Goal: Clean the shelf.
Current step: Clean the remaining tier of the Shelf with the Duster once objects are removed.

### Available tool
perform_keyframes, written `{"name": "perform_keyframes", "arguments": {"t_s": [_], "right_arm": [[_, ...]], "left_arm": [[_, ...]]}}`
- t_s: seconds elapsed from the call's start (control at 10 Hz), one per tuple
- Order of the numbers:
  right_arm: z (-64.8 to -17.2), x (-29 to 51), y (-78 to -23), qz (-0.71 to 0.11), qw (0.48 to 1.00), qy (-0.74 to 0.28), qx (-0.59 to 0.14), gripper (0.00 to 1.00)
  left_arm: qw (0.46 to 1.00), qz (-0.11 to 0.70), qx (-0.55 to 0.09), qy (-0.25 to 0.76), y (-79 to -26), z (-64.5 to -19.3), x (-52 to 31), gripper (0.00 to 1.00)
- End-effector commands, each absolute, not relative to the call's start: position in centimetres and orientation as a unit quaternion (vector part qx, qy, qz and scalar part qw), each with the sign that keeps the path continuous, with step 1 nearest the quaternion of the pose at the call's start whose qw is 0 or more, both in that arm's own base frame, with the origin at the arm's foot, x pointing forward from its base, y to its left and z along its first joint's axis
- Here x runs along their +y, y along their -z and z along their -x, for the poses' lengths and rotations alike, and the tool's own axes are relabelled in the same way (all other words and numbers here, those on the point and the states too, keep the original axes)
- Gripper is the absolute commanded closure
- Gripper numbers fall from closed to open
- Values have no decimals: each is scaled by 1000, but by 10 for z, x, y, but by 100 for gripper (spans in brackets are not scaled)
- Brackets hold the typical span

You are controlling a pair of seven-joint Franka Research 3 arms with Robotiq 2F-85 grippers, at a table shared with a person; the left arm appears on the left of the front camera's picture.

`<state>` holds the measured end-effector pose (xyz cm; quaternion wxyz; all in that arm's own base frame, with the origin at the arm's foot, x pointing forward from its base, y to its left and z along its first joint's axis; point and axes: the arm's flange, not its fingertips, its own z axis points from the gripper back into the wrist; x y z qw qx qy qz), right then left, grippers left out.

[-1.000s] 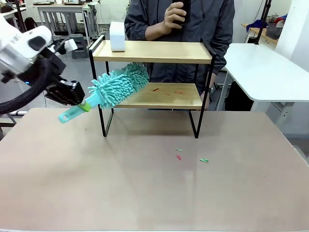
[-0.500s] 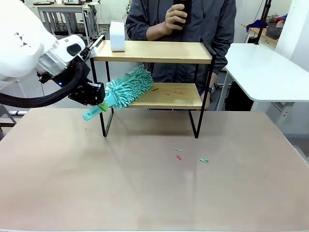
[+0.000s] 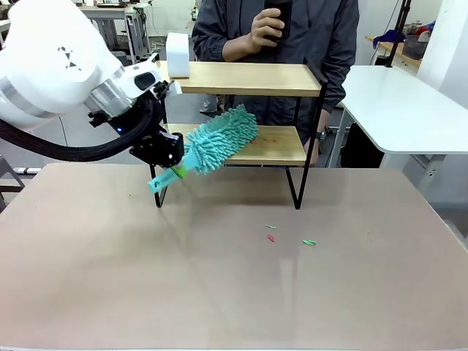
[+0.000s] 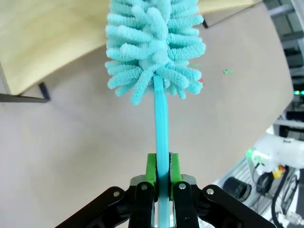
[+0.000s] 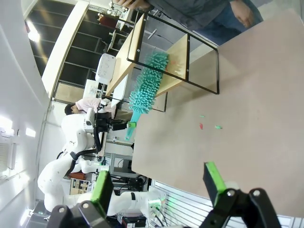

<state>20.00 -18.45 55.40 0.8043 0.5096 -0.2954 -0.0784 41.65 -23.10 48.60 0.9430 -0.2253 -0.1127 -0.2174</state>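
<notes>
Just one duster (image 3: 219, 139), one shelf (image 3: 241, 77).

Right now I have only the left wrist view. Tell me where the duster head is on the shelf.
Observer: The duster head reaches in between the boards of the shelf, over the lower one's front left.
Operator: Report what is on the top board.
Observer: A white box at its left end.
Operator: Give me the right gripper.
Observer: The right gripper is open, holding nothing, far from the shelf.
</notes>
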Motion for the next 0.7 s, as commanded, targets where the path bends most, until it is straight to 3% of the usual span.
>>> {"name": "perform_keyframes", "arguments": {"t_s": [0.0, 0.3, 0.6], "right_arm": [[-202, -184, -555, -514, 798, 69, -306, 0], [-202, -184, -555, -514, 798, 69, -306, 0], [-202, -184, -555, -514, 798, 69, -306, 0]], "left_arm": [[929, 241, -85, 267, -488, -413, -244, 88], [896, 270, -44, 351, -502, -389, -244, 88], [811, 327, 55, 482, -532, -346, -184, 88]]}}
